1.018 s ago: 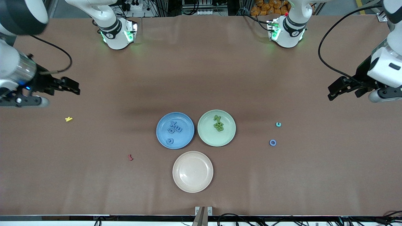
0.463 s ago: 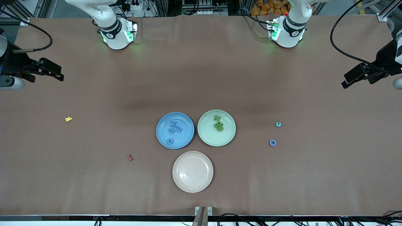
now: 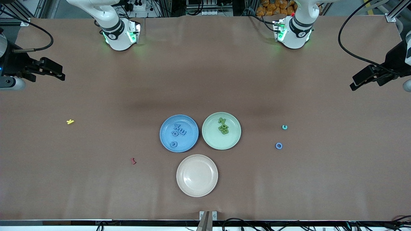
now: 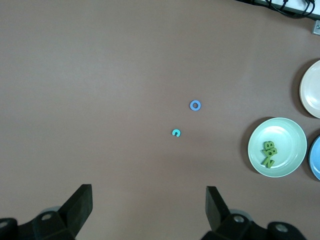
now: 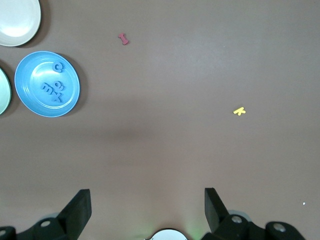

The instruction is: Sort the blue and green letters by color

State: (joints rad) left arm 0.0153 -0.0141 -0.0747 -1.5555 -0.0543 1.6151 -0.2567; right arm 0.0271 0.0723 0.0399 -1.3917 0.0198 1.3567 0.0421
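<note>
Table (image 3: 205,80): brown paper cover, three plates grouped near the middle, loose letters toward both ends.
Right gripper (image 3: 53,69): fingers apart and empty, raised over the right arm's end of the table, well away from every plate; this arm waits.
Yellow letter (image 3: 70,121): lies on the paper closest to the right gripper; not part of the sort, so it can stay.
Red letter (image 3: 133,161): between the right gripper's end and the plates, nearer the camera than the yellow one; also not part of the sort.
Blue plate (image 3: 167,141): holds the blue letters (image 3: 178,130), a cluster plus one apart near the rim; well apart from either gripper.
Cream plate (image 3: 197,189): nothing in it, nearest the camera of the three.
Green plate (image 3: 212,141): holds the green letters (image 3: 223,126) in a small heap, closer to the left gripper than the blue plate.
Blue ring (image 3: 279,146): a blue O on the bare paper, between the green plate and the left gripper's end; judged still unsorted.
Teal letter (image 3: 284,127): small C-shape beside the ring, farther from the camera; whether it counts as blue or green I cannot tell.
Left gripper (image 3: 366,78): fingers apart and empty, raised over the left arm's end, well clear of ring and teal letter.
Progress: most pieces look sorted; the ring, and perhaps the teal piece, appear left, both on the left gripper's side.
</note>
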